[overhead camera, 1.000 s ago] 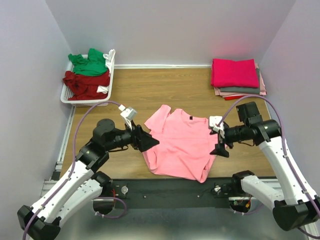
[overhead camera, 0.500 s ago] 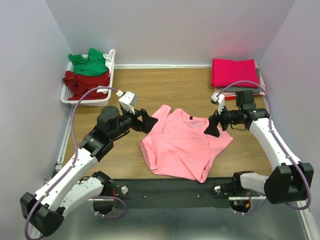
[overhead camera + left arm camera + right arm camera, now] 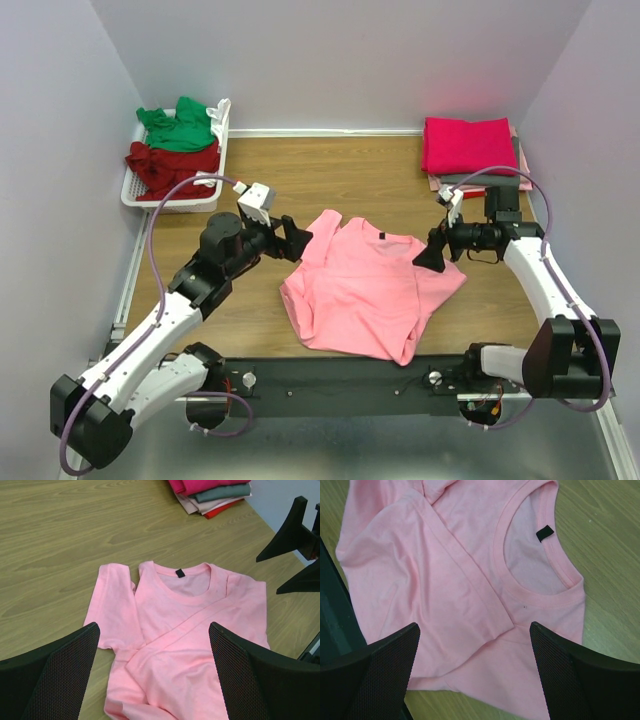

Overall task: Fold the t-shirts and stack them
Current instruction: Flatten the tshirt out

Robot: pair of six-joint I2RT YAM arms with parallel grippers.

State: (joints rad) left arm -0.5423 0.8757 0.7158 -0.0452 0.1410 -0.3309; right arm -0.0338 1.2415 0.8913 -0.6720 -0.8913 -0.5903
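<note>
Upper left, the white basket (image 3: 160, 206) holds a green t-shirt (image 3: 180, 128) atop a dark red t-shirt (image 3: 170, 165). The pink t-shirt (image 3: 365, 285) lies partly folded at centre, between the left gripper (image 3: 298, 238) and right gripper (image 3: 430, 252), both spread wide.

Light pink t-shirt (image 3: 365, 290): lies front up on the table (image 3: 330, 170), collar toward the far side, dark neck label (image 3: 544, 532) showing. Partly folded, with the bottom hem turned up across the chest and one sleeve flat beside the collar.

Green t-shirt (image 3: 180, 128) and dark red t-shirt (image 3: 172, 165): crumpled in the white basket (image 3: 170, 203), far left.

Magenta t-shirt (image 3: 468, 145): folded, on top of the grey t-shirt (image 3: 480, 180) in the far-right stack.
</note>
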